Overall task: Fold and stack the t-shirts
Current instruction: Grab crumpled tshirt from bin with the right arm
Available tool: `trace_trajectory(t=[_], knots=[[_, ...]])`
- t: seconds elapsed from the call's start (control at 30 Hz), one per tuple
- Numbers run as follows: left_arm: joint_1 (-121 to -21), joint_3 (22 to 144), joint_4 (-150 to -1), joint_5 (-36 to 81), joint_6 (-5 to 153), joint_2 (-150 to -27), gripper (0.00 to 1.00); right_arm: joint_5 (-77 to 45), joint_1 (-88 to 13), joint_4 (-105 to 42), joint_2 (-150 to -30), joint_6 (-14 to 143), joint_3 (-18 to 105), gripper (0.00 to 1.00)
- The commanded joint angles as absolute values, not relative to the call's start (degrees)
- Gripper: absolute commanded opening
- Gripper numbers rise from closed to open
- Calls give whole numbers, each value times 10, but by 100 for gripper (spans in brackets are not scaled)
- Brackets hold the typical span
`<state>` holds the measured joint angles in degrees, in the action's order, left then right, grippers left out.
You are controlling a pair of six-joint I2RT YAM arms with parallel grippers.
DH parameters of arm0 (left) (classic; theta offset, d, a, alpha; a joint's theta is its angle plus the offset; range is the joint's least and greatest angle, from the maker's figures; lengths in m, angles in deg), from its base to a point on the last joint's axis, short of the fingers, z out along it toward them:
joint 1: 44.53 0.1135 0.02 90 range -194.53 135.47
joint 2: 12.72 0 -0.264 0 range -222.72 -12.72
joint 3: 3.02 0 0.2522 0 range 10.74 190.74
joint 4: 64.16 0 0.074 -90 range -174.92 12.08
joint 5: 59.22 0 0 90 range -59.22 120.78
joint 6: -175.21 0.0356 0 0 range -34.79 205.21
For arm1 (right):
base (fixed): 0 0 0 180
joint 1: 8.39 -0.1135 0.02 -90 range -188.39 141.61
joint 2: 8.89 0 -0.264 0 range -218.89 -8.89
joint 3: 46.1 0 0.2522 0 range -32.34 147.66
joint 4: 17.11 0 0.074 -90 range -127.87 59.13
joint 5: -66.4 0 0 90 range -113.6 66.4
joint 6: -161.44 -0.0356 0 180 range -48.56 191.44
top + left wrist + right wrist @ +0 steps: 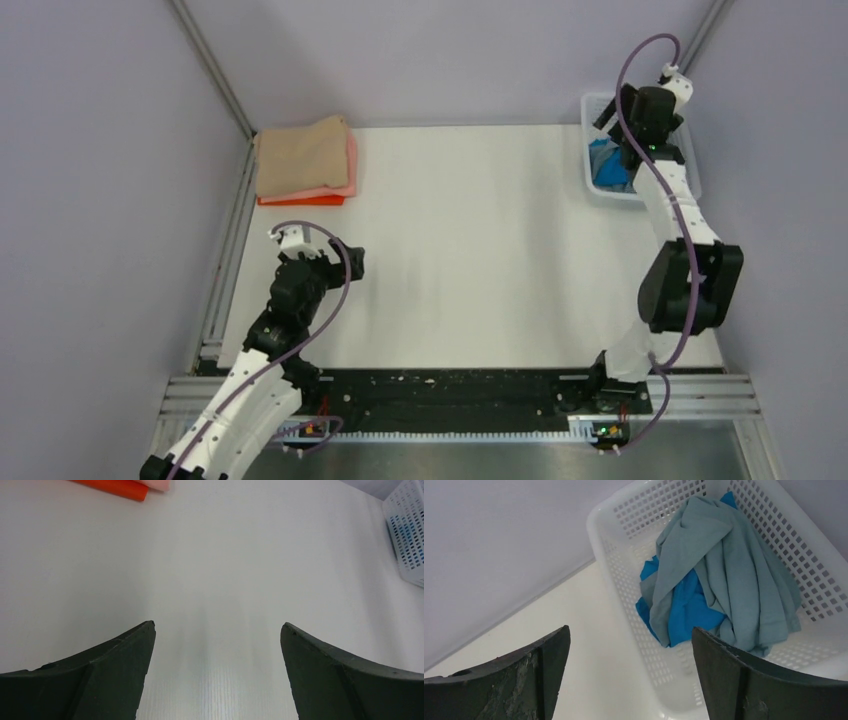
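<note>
A folded stack lies at the table's far left: a tan t-shirt [302,155] on top, a pink one [351,172] under it, an orange one [300,201] at the bottom. The orange [117,487] and pink [159,484] edges show in the left wrist view. A crumpled grey-blue t-shirt [729,565] lies over a bright blue t-shirt [689,607] in the white mesh basket [624,560]. My right gripper [630,630] is open and empty above the basket's left rim. My left gripper [217,626] is open and empty over bare table.
The basket [690,175] stands at the table's far right corner, and it also shows in the left wrist view [407,530]. Grey walls enclose the table on three sides. A metal rail [222,270] runs along the left edge.
</note>
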<state>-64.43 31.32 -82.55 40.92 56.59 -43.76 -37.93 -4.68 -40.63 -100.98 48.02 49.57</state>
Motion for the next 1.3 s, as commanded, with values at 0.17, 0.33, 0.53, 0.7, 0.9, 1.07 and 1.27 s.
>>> trace_trajectory(t=[0.17, 0.33, 0.53, 0.7, 0.9, 1.07, 1.27], knots=[[-644, 332, -809, 432, 563, -470, 99, -371, 41, -463, -1224, 471, 712, 86], [-644, 334, -813, 417, 563, -464, 99, -330, 61, -495, -1327, 490, 814, 84], [-645, 324, -808, 438, 569, -455, 99, -312, 72, -495, -1423, 444, 901, 83], [-644, 327, -808, 449, 572, -464, 99, -296, 74, -452, -1459, 417, 923, 73], [-645, 335, -812, 453, 572, -480, 99, -306, 76, -429, -1484, 413, 961, 36], [-644, 335, -808, 447, 571, -483, 99, -310, 75, -429, -1460, 439, 991, 24], [-645, 335, -806, 441, 569, -483, 99, -314, 75, -421, -1395, 482, 996, 0]])
